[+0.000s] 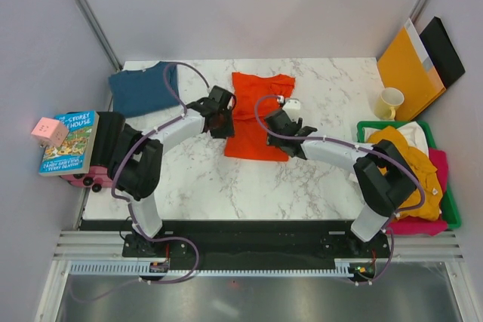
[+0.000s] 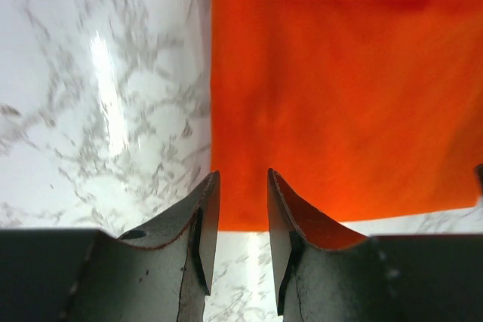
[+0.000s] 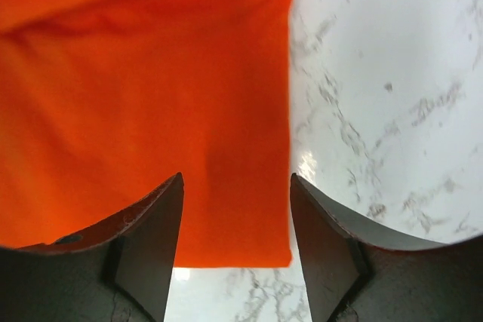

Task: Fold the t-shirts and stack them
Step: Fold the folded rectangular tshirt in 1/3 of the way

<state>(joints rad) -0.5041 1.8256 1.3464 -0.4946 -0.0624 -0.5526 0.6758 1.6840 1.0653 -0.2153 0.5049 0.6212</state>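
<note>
An orange-red t-shirt (image 1: pixel 253 130) lies folded flat at the middle of the marble table. My left gripper (image 1: pixel 221 116) hovers over its left edge, open, with only a narrow gap and nothing between the fingers. In the left wrist view the shirt (image 2: pixel 339 88) fills the upper right, and the gripper (image 2: pixel 243 180) stands over its near left corner. My right gripper (image 1: pixel 279 122) is open wide over the shirt's right edge; the right wrist view shows the gripper (image 3: pixel 236 182) above the near right corner of the shirt (image 3: pixel 143 88). A dark teal t-shirt (image 1: pixel 142 88) lies at the back left.
A green basket (image 1: pixel 366 124) on the right holds mustard yellow (image 1: pixel 411 162), pink (image 1: pixel 419 224) and white (image 1: pixel 413 133) shirts. Behind it stand a yellow mug (image 1: pixel 389 102), an orange envelope (image 1: pixel 407 65) and a black folder (image 1: pixel 445 47). A book (image 1: pixel 69 141) and a pink cube (image 1: pixel 47 130) sit at the left edge.
</note>
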